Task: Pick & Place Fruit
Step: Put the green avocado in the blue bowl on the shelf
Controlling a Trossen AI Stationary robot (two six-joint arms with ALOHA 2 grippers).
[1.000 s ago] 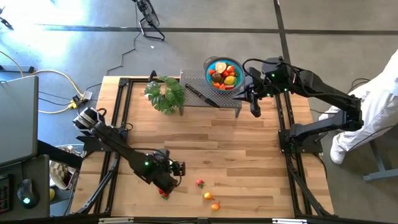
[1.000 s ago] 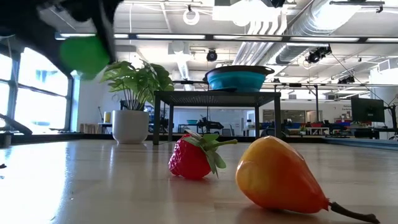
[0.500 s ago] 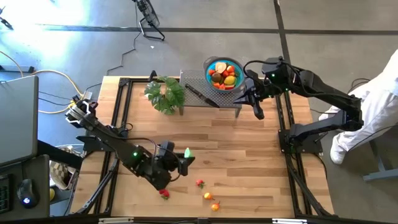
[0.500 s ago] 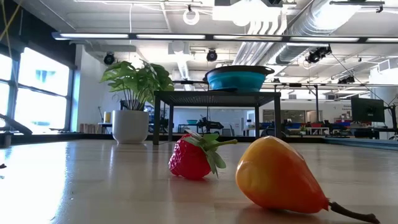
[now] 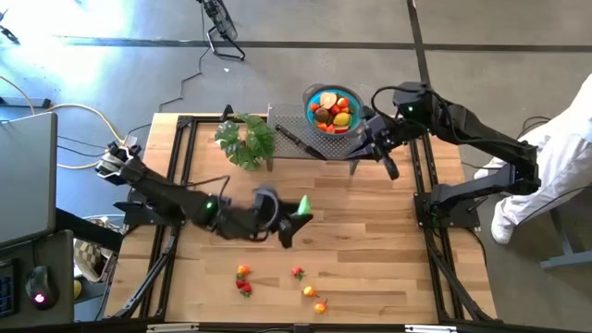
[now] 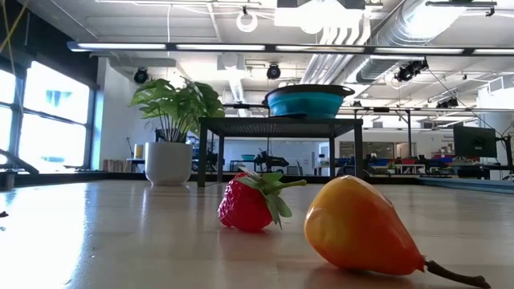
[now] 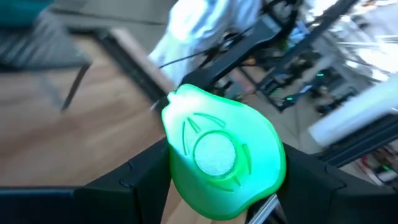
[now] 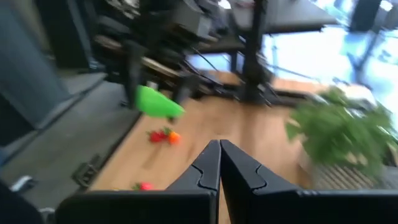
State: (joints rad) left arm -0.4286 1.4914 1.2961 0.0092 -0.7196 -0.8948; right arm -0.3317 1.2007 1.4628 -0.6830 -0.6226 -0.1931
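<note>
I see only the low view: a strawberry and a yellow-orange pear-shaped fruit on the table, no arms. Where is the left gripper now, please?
Observer: The left gripper is above the middle of the table, holding a green fruit piece between its fingers.
Operator: And the right gripper?
Observer: The right gripper is shut and holds nothing, just beside the metal stand, near the blue bowl.
Operator: Is the bowl empty?
Observer: No, several fruits lie inside it.
</note>
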